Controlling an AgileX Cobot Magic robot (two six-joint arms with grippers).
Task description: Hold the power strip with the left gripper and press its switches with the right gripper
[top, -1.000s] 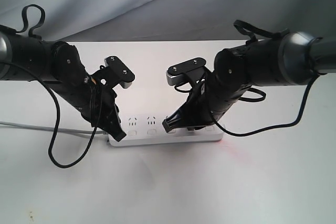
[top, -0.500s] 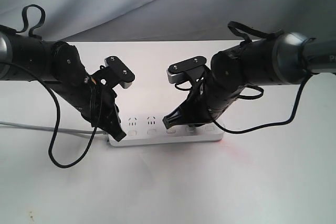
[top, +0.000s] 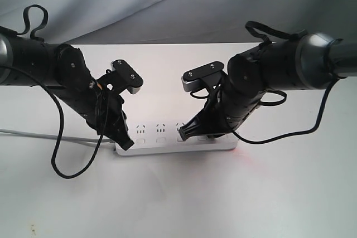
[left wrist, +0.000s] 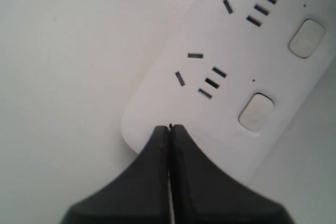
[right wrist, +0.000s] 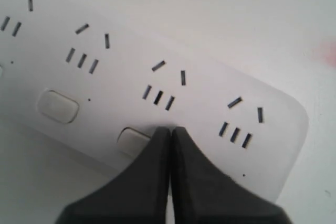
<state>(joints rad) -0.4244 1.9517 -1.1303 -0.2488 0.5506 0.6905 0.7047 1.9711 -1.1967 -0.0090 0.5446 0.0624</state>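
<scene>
The white power strip (top: 167, 144) lies flat across the middle of the table. My left gripper (top: 125, 144) is shut, and its closed tip (left wrist: 170, 127) rests on the strip's rounded end (left wrist: 231, 40), beside two switches (left wrist: 255, 112). My right gripper (top: 187, 133) is also shut. Its closed tip (right wrist: 171, 128) sits on the power strip (right wrist: 199, 98) at the edge of one switch (right wrist: 131, 139) and covers part of it. Another switch (right wrist: 58, 106) lies bare beside it. Nothing is held between either pair of jaws.
The strip's thin grey cord (top: 33, 135) runs off to the left. Loose black cables hang from both arms (top: 67, 165) (top: 290, 135). A grey cloth backdrop (top: 167, 4) rises behind the white table. A faint red glow (top: 248, 163) marks the table near the strip's right end.
My right gripper has shifted a little to the right along the row of switches. The left arm and the strip have not moved.
</scene>
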